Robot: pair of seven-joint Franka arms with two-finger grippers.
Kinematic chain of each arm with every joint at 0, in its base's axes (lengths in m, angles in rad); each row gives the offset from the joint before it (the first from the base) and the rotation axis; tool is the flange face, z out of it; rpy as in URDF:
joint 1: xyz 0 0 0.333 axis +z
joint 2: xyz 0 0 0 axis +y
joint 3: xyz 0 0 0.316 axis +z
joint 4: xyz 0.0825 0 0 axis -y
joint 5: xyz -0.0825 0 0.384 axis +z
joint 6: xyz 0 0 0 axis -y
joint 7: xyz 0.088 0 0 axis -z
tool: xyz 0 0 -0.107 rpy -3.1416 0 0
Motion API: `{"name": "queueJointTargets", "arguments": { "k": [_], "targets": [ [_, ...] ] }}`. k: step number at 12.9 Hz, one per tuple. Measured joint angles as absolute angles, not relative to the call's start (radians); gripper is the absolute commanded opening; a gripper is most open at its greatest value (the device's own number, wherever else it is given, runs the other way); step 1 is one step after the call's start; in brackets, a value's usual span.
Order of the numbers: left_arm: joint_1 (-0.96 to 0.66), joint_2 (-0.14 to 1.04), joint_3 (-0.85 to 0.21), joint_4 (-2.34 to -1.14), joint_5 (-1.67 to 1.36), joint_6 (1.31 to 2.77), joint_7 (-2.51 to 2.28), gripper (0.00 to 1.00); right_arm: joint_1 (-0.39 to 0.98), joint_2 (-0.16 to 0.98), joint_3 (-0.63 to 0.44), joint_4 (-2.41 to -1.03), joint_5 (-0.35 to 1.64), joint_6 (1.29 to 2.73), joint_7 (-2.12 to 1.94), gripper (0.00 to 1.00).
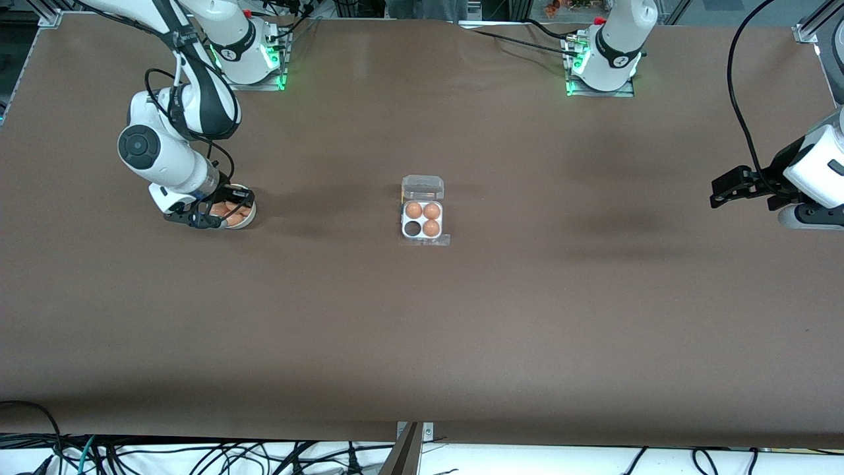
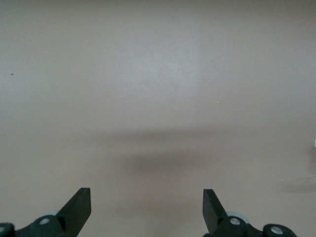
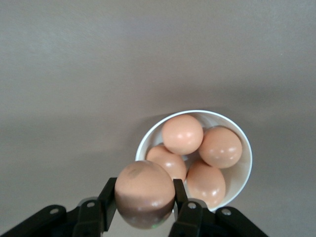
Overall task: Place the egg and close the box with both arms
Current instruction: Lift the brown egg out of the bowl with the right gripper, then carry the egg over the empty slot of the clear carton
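Note:
The box (image 1: 422, 220) sits mid-table, its clear lid standing open on the side toward the robots' bases. Three brown eggs fill three cells; the fourth cell (image 1: 413, 228) is dark and empty. My right gripper (image 3: 144, 196) is shut on a brown egg (image 3: 144, 190), just above the white bowl (image 3: 245, 170), which holds several more eggs (image 3: 182, 134). In the front view that gripper (image 1: 212, 216) hangs over the bowl (image 1: 245, 223) at the right arm's end. My left gripper (image 2: 147, 205) is open over bare table; the front view shows it (image 1: 725, 191) at the left arm's end.
Brown table surface runs all around the box. Cables trail along the table edge nearest the front camera. The arm bases (image 1: 601, 69) stand along the robots' edge of the table.

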State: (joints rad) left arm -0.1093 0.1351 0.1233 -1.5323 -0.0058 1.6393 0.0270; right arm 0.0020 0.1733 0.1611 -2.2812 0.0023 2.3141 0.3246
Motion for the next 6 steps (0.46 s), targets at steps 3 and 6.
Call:
{"name": "queueJointTargets", "arguments": {
  "k": [3, 6],
  "targets": [
    [-0.109, 0.135, 0.123, -1.532, -0.006, 1.639, 0.027, 1.0, 0.013, 0.174, 0.225, -2.171, 0.002, 2.21, 0.438, 0.29],
    [-0.109, 0.135, 0.123, -1.532, -0.006, 1.639, 0.027, 1.0, 0.111, 0.203, 0.245, -2.077, 0.002, 2.174, 0.587, 0.29]
  ]
}}
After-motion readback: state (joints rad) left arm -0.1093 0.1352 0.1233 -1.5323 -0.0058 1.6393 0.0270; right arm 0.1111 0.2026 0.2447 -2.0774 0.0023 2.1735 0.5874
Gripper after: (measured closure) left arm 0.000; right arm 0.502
